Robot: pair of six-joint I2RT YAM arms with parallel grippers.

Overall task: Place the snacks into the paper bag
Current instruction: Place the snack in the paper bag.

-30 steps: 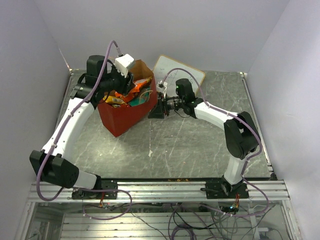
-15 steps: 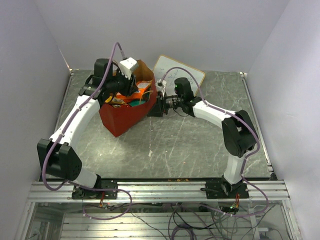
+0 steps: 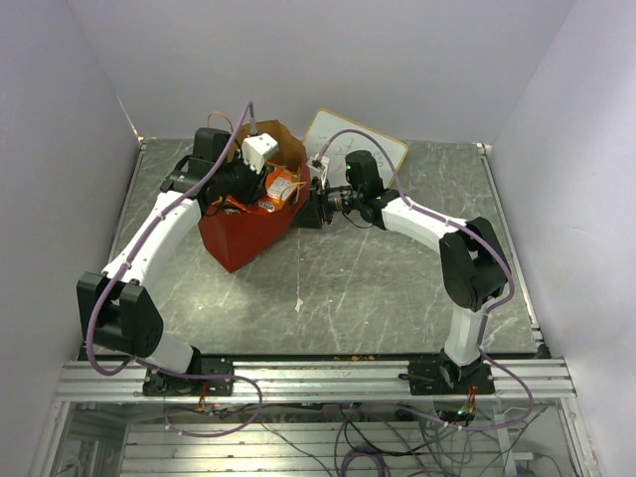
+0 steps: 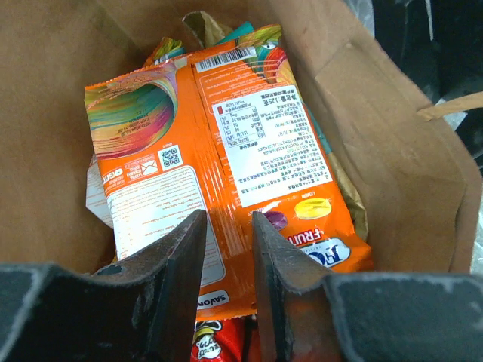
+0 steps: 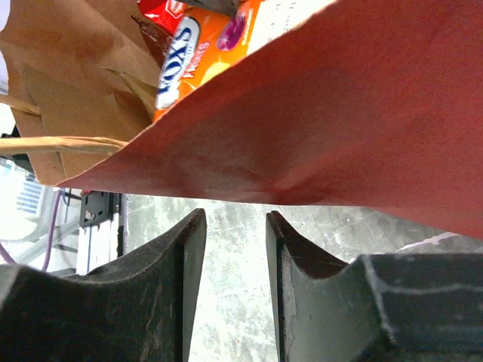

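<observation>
The paper bag (image 3: 243,234) stands on the surface (image 3: 378,288) toward the far left, its top open, with an orange packet (image 4: 249,143) lying uppermost inside it over other snacks. The left fingers (image 4: 181,256) hang in the bag's mouth just above that packet, a little apart with nothing pinched between them. The right fingers (image 5: 185,256) sit low just beside the bag's red outer wall on its right, likewise slightly apart and gripping nothing.

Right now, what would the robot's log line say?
left gripper: open, in paper bag mouth above orange Fox's packet | right gripper: open, beside bag's red outer wall
</observation>
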